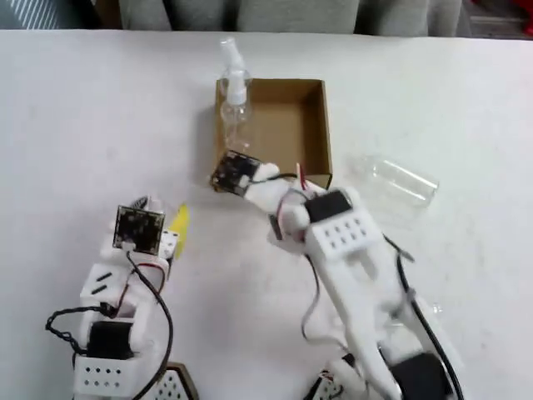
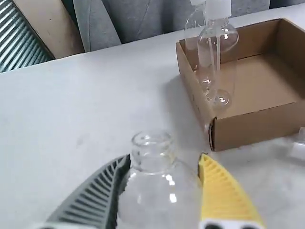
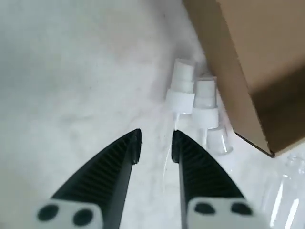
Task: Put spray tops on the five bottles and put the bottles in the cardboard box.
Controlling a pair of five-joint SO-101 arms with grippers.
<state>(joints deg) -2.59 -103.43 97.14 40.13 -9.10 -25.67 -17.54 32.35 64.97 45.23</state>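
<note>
my left pincer (image 2: 164, 162) is clamped on an uncapped bottle (image 2: 152, 143) near the cardboard box (image 2: 248, 129), my right pincer (image 3: 156, 140) is a bit apart, hanging over two spray tops (image 3: 180, 88) lying just beside the box

Robotics lab or maker bench, by the look of it: plain white table (image 1: 75, 108), white printed arms (image 1: 108, 292) with bare circuit boards (image 1: 139, 227) and loose wires (image 1: 158, 312). Behind: grey fabric panels (image 2: 128, 19), ribbed grey sheet (image 2: 19, 43), wooden board (image 2: 47, 24).
</note>
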